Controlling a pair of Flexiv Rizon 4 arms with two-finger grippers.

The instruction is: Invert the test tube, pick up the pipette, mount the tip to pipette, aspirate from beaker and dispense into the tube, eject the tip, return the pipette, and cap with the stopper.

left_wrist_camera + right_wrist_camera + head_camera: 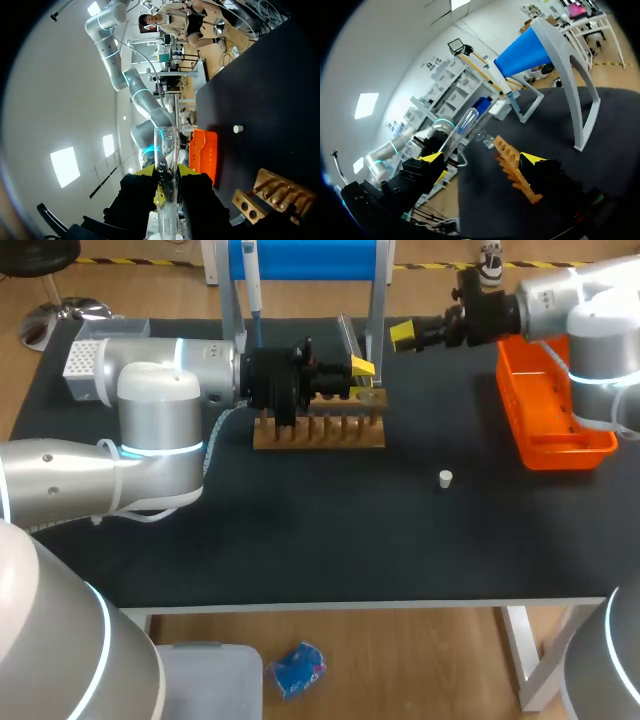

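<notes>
Two claws are in play over the black worktop [330,540]. The left claw [166,172] is clamped on the one clear test tube [165,145]. Both yellow fingertips [146,170] press its glass from opposite sides, and the tube's open rim pokes out ahead of them.

From above, that left claw hangs right over the single wooden rack [320,430], at the rack's 1 o'clock corner, with the arm coming in from 9 o'clock.

The right claw [403,335] comes in from the 2 o'clock side and floats just beyond the rack's 1 o'clock corner, near the left claw but apart from it. Its own camera shows the two yellow tips spread wide with nothing held between them, and the rack and the gripped tube lie ahead of the gap.

One small white stopper [445,478] sits alone on the worktop at 4 o'clock from the rack, well apart from both claws. One orange tray [520,430] lies at 3 o'clock of the rack, under the right arm.

At 12 o'clock stands one blue-topped stand [310,258], with a single pipette [252,290] hanging upright at its left post. One white tip box [84,360] sits at 10 o'clock, just behind the left arm.
</notes>
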